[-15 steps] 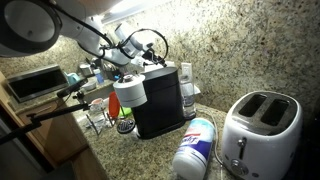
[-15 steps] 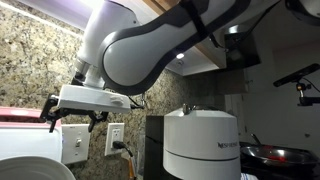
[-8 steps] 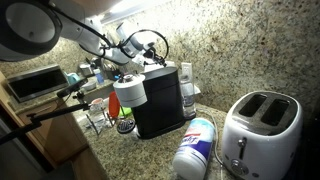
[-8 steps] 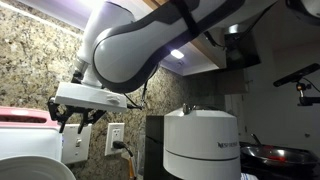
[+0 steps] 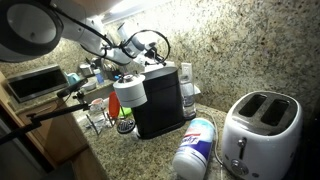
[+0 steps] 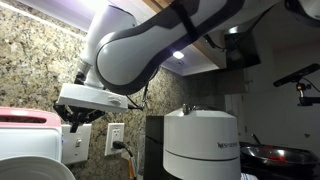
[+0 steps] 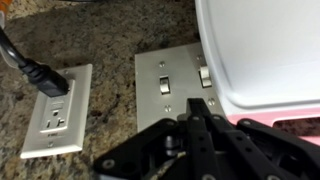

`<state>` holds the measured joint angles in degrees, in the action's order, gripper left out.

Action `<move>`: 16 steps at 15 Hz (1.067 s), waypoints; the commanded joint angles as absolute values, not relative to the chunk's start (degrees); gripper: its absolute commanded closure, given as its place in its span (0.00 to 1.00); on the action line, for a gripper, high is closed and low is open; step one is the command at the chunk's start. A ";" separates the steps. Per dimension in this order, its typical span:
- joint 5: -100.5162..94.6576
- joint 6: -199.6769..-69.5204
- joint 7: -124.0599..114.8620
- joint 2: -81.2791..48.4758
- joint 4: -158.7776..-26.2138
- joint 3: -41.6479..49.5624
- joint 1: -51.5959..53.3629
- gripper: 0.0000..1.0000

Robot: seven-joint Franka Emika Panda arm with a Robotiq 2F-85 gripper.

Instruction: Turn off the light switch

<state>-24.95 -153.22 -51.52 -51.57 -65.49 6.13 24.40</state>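
Note:
The light switch plate is a silver wall plate with two toggles, one on its left and another at its right edge beside a white and pink board. My gripper is shut with nothing between its fingers. Its joined tips point at the lower middle of the plate, between and below the toggles. In an exterior view the gripper hangs just in front of the top of the switch plate. I cannot tell whether the tips touch the plate.
A wall outlet with a black plug sits beside the plate. A white and pink board crowds the plate's right side. On the counter stand a black coffee machine, a toaster and a wipes canister.
The jaws have gone from open to shut. In the exterior view the gripper has shifted slightly right in front of the switch plate.

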 commanded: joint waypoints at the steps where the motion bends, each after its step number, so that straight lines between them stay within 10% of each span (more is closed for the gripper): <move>1: -26.03 -154.79 -54.68 -49.40 -68.71 8.35 25.08 1.00; 16: -26.72 -150.73 -55.55 -51.42 -66.99 12.18 26.86 1.00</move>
<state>-25.59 -152.30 -54.44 -51.93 -66.69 10.75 25.50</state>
